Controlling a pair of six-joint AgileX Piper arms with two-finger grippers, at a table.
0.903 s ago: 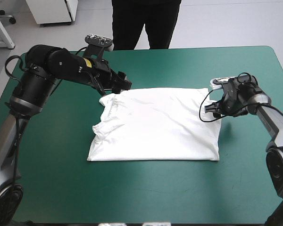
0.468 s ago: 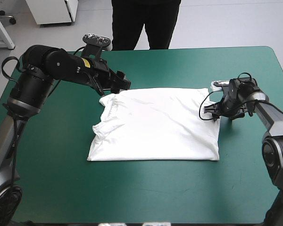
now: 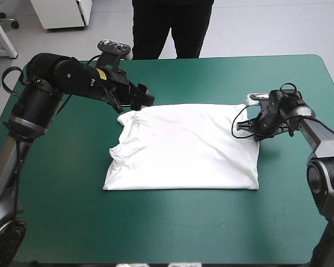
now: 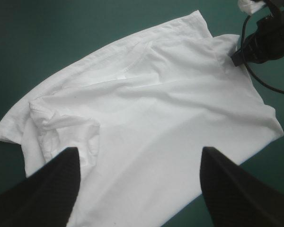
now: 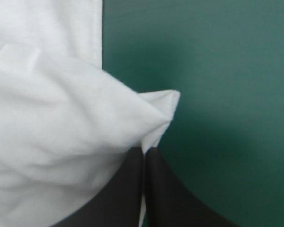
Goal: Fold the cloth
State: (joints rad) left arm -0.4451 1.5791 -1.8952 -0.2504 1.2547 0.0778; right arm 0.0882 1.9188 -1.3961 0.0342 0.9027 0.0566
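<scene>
The white T-shirt lies spread flat in the middle of the teal-green table, collar side toward the left. My right gripper is at the shirt's right edge, near its far corner. In the right wrist view its black fingers meet in one arch, shut on the T-shirt, and a small fold of cloth puckers up just ahead of them. My left gripper hovers over the shirt's far left corner. In the left wrist view its fingers stand wide apart, open, above the T-shirt with nothing held.
Bare teal-green cover surrounds the shirt, with a wide strip toward the table's near edge. In the left wrist view the right gripper shows far off at the shirt's opposite corner.
My right gripper has shut on the shirt's right edge and come down slightly. The left arm and the shirt have hardly moved.
</scene>
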